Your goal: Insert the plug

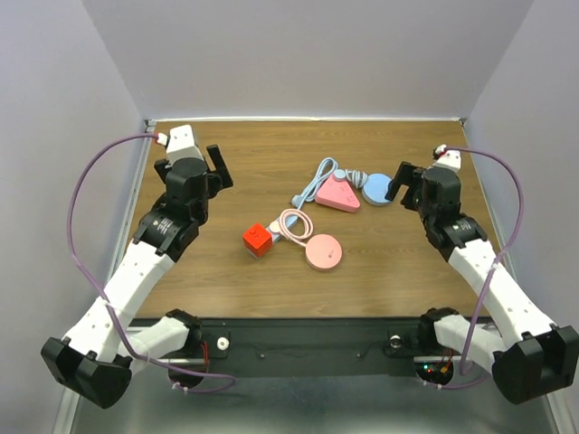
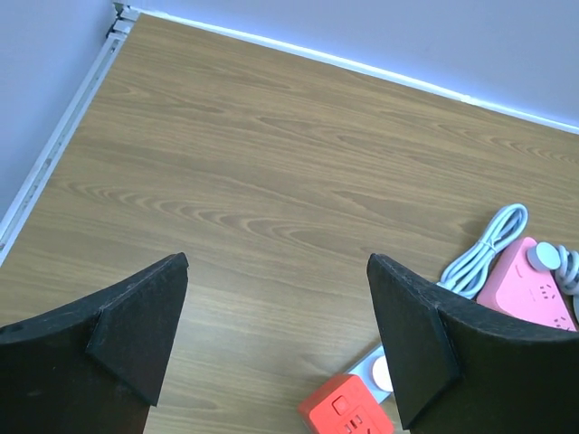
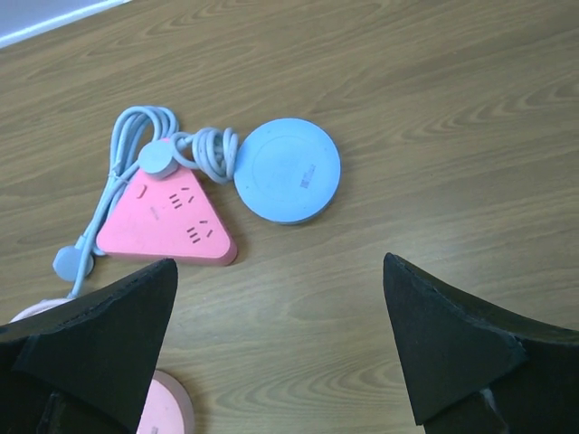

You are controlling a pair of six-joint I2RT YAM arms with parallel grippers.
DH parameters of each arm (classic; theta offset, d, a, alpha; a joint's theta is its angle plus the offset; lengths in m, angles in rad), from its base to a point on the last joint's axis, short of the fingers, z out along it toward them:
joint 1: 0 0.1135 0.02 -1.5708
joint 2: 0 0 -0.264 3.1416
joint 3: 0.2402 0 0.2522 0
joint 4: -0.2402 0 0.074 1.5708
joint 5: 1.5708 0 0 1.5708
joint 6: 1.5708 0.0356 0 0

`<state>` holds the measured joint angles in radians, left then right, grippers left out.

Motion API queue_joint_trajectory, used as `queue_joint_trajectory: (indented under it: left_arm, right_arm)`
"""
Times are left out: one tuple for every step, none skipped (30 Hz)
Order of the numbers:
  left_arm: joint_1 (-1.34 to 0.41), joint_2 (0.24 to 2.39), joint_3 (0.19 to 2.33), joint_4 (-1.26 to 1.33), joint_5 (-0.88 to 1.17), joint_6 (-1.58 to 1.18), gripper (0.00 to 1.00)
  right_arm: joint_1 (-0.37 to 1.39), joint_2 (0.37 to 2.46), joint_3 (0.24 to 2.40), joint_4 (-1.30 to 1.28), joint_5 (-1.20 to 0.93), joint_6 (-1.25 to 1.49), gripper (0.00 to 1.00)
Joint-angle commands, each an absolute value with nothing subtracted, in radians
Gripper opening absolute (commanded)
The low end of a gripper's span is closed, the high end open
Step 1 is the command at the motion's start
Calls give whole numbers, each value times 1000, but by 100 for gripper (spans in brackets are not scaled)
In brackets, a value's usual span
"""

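- The wooden table [image 1: 226, 280] carries every item in a loose cluster at its middle, within reach of both arms.
- The left gripper [image 1: 218, 169] hangs over bare wood at the far left with its fingers spread wide and nothing between them. It stands well apart from the cluster, probably to keep the view open.
- The right gripper [image 1: 399, 183] hovers just right of the blue disc [image 1: 377, 188], fingers likewise spread and empty.
- The pink triangular socket block [image 1: 342, 193] lies flat, sockets up, its pale cord looped beside it.
- The pink disc [image 1: 323, 251] sits nearest the arms, and its pink cable [image 1: 294, 223] curls toward the red cube socket [image 1: 258, 240].
- The white plug [image 2: 382, 371] lies against the cube's side. Whether it is fully seated cannot be told.
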<state>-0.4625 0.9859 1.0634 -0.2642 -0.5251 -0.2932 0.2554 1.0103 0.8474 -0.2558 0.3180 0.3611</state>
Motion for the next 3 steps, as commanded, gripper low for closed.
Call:
queue_joint_trajectory:
  left_arm:
    - [-456, 977, 1129, -259, -574, -278, 92]
    - [-456, 979, 1129, -262, -575, -279, 93]
    - [-454, 974, 1129, -261, -577, -282, 96]
  right_arm:
    - [250, 966, 853, -224, 379, 342, 100]
    - [250, 963, 851, -222, 379, 341, 100]
    - [250, 959, 850, -224, 379, 336, 100]
